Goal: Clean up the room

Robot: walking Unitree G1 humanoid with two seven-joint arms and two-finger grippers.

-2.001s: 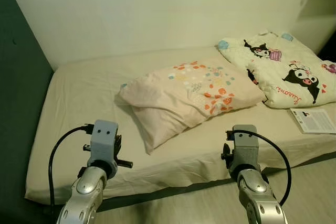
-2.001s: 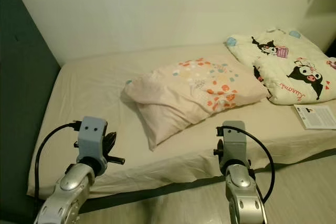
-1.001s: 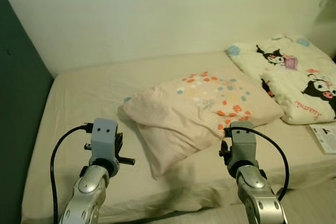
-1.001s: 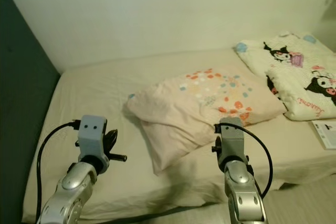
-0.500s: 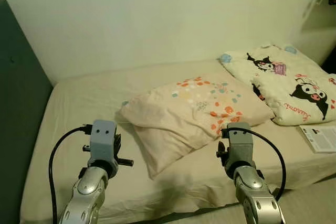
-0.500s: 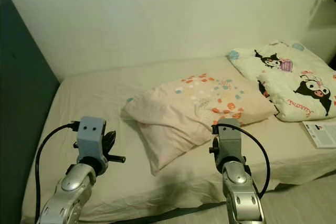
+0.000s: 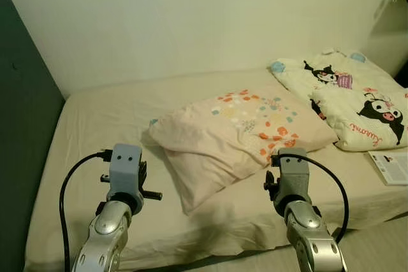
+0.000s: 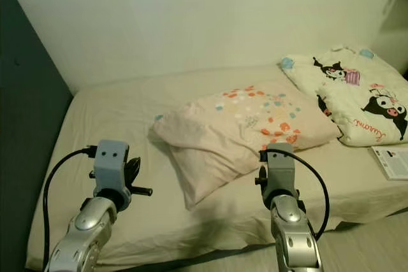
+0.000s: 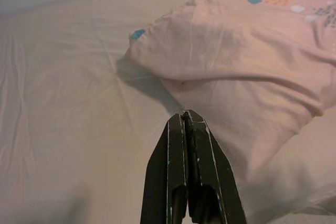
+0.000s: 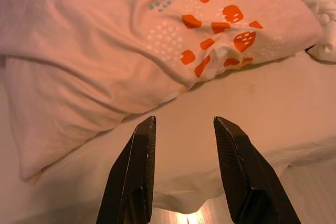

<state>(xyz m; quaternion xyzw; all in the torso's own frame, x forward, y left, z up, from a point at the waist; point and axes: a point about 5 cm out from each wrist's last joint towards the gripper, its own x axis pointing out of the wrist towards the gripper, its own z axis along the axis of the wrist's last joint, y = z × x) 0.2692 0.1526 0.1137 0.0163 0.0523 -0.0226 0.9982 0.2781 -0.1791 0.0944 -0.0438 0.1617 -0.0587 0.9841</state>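
1. A pink pillow (image 7: pixel 239 132) with orange and blue patches lies mid-bed (image 7: pixel 95 132).
2. A cartoon-print quilt (image 7: pixel 347 100) is bunched at the right (a booklet (image 7: pixel 390 167) lies just beside it).
3. Both silver arms (image 7: pixel 111 221) reach over the near edge.

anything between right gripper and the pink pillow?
Nothing. In the right wrist view, only bare bedsheet lies between the open right gripper and the pink pillow.

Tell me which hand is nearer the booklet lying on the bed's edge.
Right. The right hand, fingers open, hovers over the bed's front edge beside the pink pillow, with the booklet further out on its own side. The left hand, fingers shut, sits across the pillow, far from the booklet.
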